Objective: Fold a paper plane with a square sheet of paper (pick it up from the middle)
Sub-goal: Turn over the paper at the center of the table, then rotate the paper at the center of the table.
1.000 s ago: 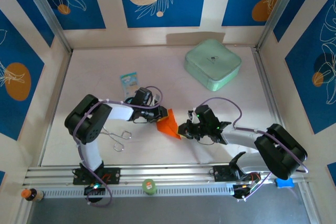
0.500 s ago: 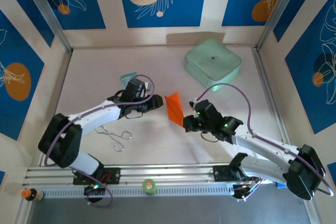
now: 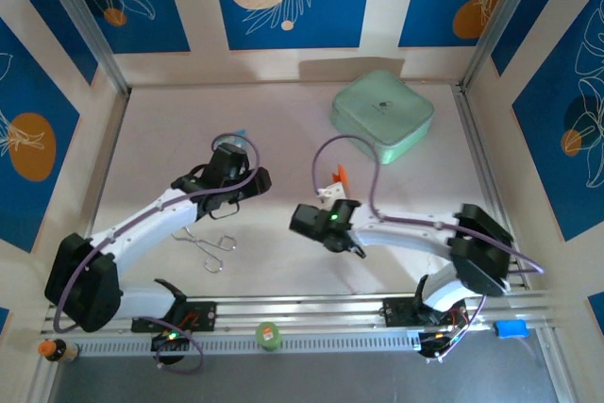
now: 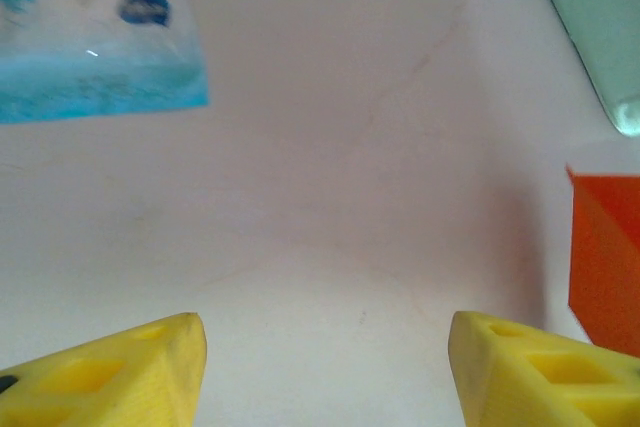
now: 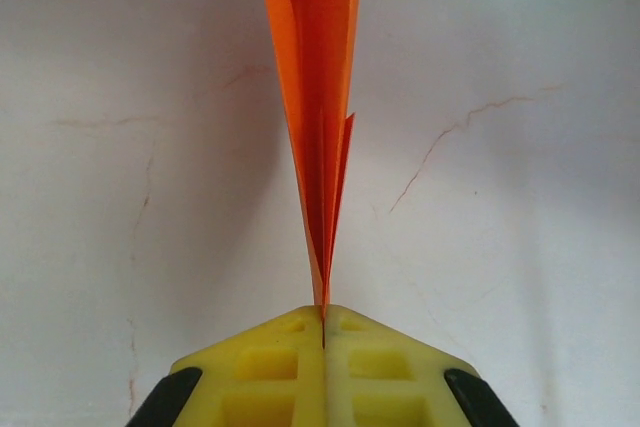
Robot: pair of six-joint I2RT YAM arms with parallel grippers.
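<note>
The paper plane point(image 5: 318, 97) is bright orange, folded in layers, and I see it edge-on as a narrow wedge rising above the table. My right gripper point(image 5: 323, 315) is shut on its lower edge. From above, the plane point(image 3: 341, 176) is a small orange sliver just beyond the right gripper point(image 3: 330, 199) near the table's middle. My left gripper point(image 3: 257, 180) stands to the plane's left, apart from it. Its yellow fingers are spread wide around the left gripper's midpoint point(image 4: 327, 347) with bare table between them. The orange plane point(image 4: 605, 267) sits at the right edge of the left wrist view.
A mint-green box point(image 3: 382, 115) stands at the back right. A blue-and-white packet point(image 4: 90, 57) lies ahead of the left gripper, mostly under its wrist from above. Metal tongs point(image 3: 209, 244) lie at the front left. Raised walls ring the table point(image 3: 283, 120).
My left gripper has let go of the orange paper, opened and drawn back to the left. The right gripper has turned and risen with the paper, which now stands edge-on.
</note>
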